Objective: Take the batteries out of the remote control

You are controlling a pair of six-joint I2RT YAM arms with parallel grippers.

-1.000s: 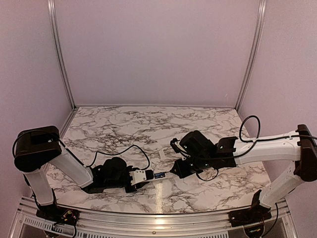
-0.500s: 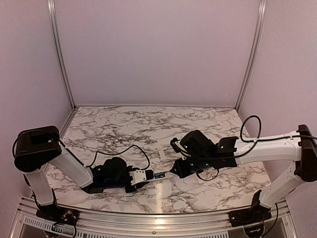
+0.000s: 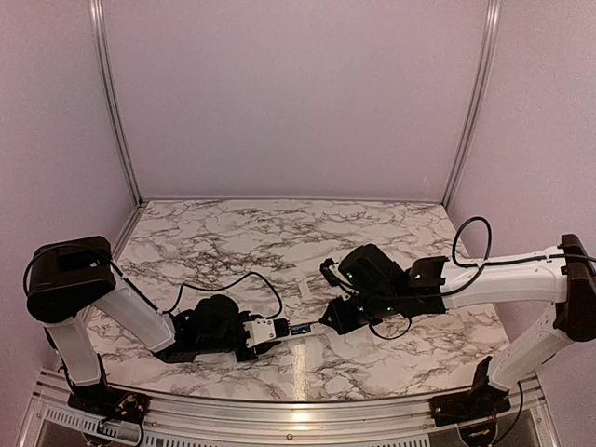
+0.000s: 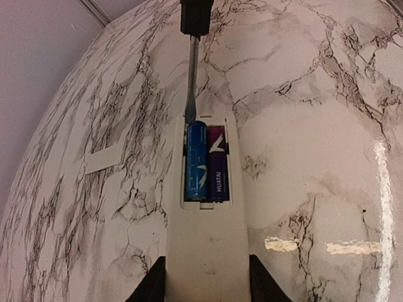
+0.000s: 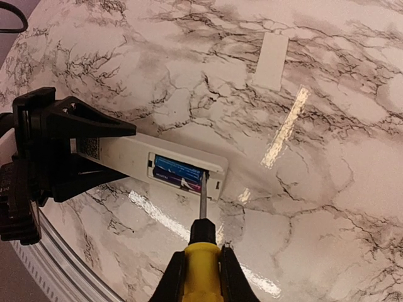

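The white remote control [image 4: 204, 251] lies back-up on the marble, and my left gripper [image 4: 206, 280] is shut on its near end. Its battery bay is uncovered, with two batteries side by side in it, one blue [image 4: 196, 160] and one purple [image 4: 217, 165]. My right gripper [image 5: 201, 270] is shut on a yellow-handled screwdriver [image 5: 201, 251]. The screwdriver's tip [image 5: 203, 184] rests at the far end of the blue battery [image 5: 179, 168]. In the top view the two grippers face each other over the remote [image 3: 298, 329] near the front edge.
The small flat white cover piece [image 5: 271, 61] lies loose on the table beyond the remote, seen also as the cover [image 3: 304, 290] in the top view. A black cable [image 3: 233, 279] loops behind the left arm. The metal front rail [image 3: 298, 414] runs close by.
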